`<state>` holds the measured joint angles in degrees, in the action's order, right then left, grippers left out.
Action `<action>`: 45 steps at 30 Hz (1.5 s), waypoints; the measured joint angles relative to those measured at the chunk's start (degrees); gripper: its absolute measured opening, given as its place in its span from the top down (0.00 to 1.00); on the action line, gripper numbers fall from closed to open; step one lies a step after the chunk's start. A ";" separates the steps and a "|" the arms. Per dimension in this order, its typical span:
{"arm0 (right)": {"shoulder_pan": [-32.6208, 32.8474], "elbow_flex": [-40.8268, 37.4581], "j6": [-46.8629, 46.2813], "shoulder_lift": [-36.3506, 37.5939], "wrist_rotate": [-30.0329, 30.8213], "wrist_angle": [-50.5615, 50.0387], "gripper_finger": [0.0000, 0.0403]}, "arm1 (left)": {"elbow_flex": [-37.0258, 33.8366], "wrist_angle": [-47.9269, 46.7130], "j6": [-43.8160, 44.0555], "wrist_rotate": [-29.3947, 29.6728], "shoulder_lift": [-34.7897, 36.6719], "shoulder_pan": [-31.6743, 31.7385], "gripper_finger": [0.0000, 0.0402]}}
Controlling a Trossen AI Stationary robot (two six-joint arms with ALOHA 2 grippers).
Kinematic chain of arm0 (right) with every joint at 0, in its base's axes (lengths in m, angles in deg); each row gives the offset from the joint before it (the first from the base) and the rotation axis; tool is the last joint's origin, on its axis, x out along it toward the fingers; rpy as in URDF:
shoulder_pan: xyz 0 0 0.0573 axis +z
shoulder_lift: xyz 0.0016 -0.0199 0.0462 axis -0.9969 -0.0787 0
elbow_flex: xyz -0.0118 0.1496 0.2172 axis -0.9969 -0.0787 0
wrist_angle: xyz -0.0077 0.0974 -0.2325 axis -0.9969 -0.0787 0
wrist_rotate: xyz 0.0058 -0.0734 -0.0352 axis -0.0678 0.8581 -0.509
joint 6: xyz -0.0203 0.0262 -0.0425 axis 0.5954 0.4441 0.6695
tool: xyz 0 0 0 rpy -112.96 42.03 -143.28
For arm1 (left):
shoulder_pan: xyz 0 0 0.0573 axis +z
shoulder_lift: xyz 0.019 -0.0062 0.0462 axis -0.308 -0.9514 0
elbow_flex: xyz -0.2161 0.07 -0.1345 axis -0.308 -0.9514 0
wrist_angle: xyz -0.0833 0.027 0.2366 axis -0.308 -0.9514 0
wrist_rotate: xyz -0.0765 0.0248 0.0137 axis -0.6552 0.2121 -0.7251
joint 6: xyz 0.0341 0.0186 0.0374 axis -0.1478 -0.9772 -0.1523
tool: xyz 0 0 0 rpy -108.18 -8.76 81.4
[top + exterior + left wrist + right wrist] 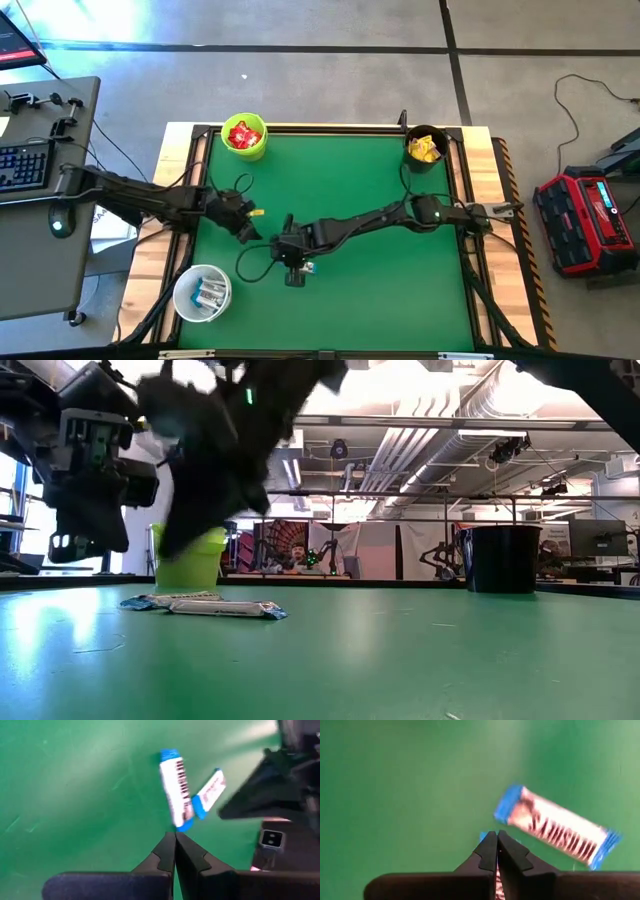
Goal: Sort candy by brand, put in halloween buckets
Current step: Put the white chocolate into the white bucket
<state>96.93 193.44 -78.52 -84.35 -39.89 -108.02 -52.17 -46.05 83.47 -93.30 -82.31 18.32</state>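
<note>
Table: green mat (380, 290), two white-and-blue bars (176, 790) loose mid-table.
Left gripper (175, 836): fingers pressed together, empty, near bars.
Right gripper (497, 836): fingers pressed together, empty, above bars.

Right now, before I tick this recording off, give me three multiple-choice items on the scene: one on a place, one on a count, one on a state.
1. Where is the white bucket in the high view?
A. near the left arm's side, at the table's near corner
B. beside the black bucket
C. at the mat's centre

2. How many white-and-blue bars lie loose on the green mat?
A. none
B. two
C. five

3. How do the fingers of the right gripper stand?
A. wide open
B. closed on a red packet
C. shut, holding nothing

Answers:
1. A: it stands at the lower left corner, far from the black bucket.
2. B: the left wrist view shows two bars side by side.
3. C: its tips meet above the bars, gripping nothing.
</note>
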 joint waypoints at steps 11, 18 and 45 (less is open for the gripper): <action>-1.61 -6.98 -2.69 0.26 3.99 4.60 1.00 | -0.01 9.29 2.48 -1.46 -11.60 2.96 1.00; -2.58 -6.98 -0.53 0.09 3.13 4.38 1.00 | -0.01 17.38 4.08 -3.32 -19.78 3.76 0.91; -4.09 -6.98 1.97 -1.48 1.76 9.15 1.00 | 0.78 24.37 7.51 -3.73 -28.84 3.85 0.73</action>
<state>92.83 186.46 -76.55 -85.83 -38.13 -98.87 -51.39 -21.68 90.98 -97.03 -111.15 22.17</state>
